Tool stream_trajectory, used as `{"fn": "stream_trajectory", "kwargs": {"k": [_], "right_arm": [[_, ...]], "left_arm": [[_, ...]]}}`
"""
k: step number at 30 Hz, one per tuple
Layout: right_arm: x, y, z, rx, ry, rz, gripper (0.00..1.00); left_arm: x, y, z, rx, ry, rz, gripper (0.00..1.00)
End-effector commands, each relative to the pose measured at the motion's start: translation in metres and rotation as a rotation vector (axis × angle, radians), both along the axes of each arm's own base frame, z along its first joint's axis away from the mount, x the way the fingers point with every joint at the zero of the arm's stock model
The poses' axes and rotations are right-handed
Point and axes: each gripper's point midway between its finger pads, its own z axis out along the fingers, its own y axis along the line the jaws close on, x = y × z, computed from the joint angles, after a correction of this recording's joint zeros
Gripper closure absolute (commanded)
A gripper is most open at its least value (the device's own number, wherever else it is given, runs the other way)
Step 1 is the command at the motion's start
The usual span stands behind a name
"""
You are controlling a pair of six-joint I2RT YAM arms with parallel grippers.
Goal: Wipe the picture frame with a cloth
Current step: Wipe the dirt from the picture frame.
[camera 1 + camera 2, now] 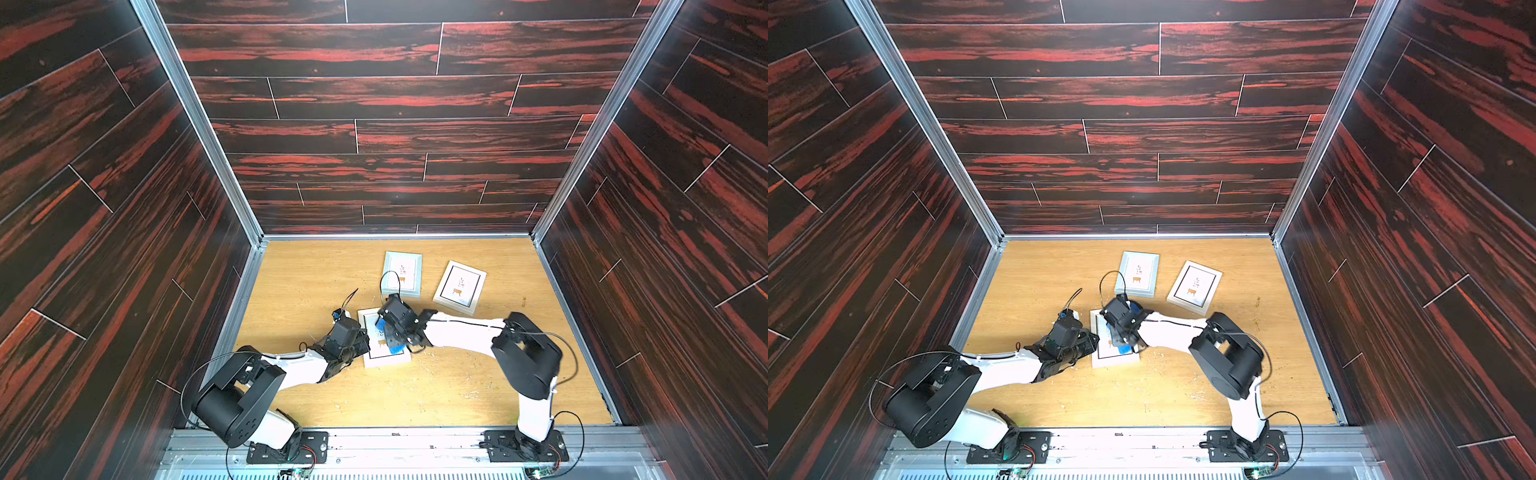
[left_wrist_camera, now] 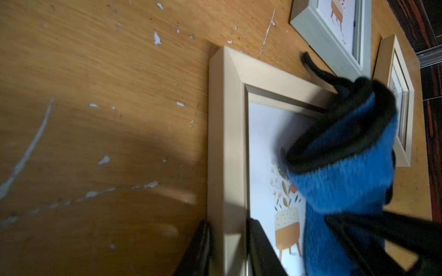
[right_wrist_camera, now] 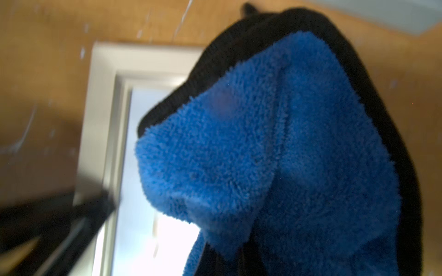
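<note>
Pinching the bunched cloth (image 1: 395, 349), the right gripper (image 1: 392, 337) has its jaws closed tight on the fabric, & the wad sits on the glass of the picture frame (image 1: 384, 362). That frame lies flat on the wooden table (image 1: 316, 270), front-middle, btwn the two arms. Cloth is crumpled, blue pile outward w/ black edging curling round it, over the right half of the glass; both top views show only bits of blue under the gripper. In the left wrist view the cloth (image 2: 342, 172) hides part of the print, w/ the plant-pot drawing showing beside it. A thin black strip (loop or edging, can't tell) pokes out past the frame's far rail. Right wrist view is blurry: the wad (image 3: 263, 155) fills most of it, w/ the frame's pale rail (image 3: 102, 95) & bright glass behind. Left gripper (image 1: 364, 344) is at the frame's left side rail. In its own wrist view its dark fingers (image 2: 260, 251) stand either side of that rail, clamped on it, one on the table side, one over the glass. Two more frames lie further back, apart from the held one. One is a grey-blue frame (image 1: 402, 274); to its right is a white frame (image 1: 459, 287) turned at an angle. Neither is touched by an arm. Tabletop shows pale scratches & chips round the frame.
</note>
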Motion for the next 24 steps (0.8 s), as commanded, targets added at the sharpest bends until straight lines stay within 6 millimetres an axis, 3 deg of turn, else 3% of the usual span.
{"fn": "stream_trajectory", "kwargs": {"k": [1,4,7,9,14,16,18,24], "right_arm": [[-0.016,-0.028,-0.017,-0.063,0.069,-0.037,1.0],[0.018,-0.014,-0.004,-0.015,0.031,-0.058,1.0],[0.056,0.01,0.007,0.046,-0.01,-0.061,1.0],[0.072,0.032,0.009,0.061,-0.015,-0.047,1.0],[0.069,0.082,-0.002,0.138,0.053,0.031,1.0],[0.066,0.089,-0.006,0.141,0.064,0.031,1.0],[0.067,0.083,-0.006,0.128,0.06,0.009,1.0],[0.083,0.008,-0.001,0.047,0.001,-0.125,1.0]], "left_arm": [[-0.062,0.035,-0.064,0.173,0.285,-0.018,0.72],[-0.062,0.033,-0.063,0.166,0.283,-0.031,0.72],[-0.062,0.032,-0.063,0.164,0.283,-0.04,0.72],[-0.062,0.032,-0.062,0.162,0.277,-0.039,0.72],[-0.061,0.032,-0.06,0.165,0.269,-0.037,0.72],[-0.061,0.033,-0.06,0.164,0.267,-0.035,0.72],[-0.061,0.033,-0.059,0.166,0.263,-0.032,0.72],[-0.063,0.035,-0.057,0.167,0.261,-0.033,0.72]]}}
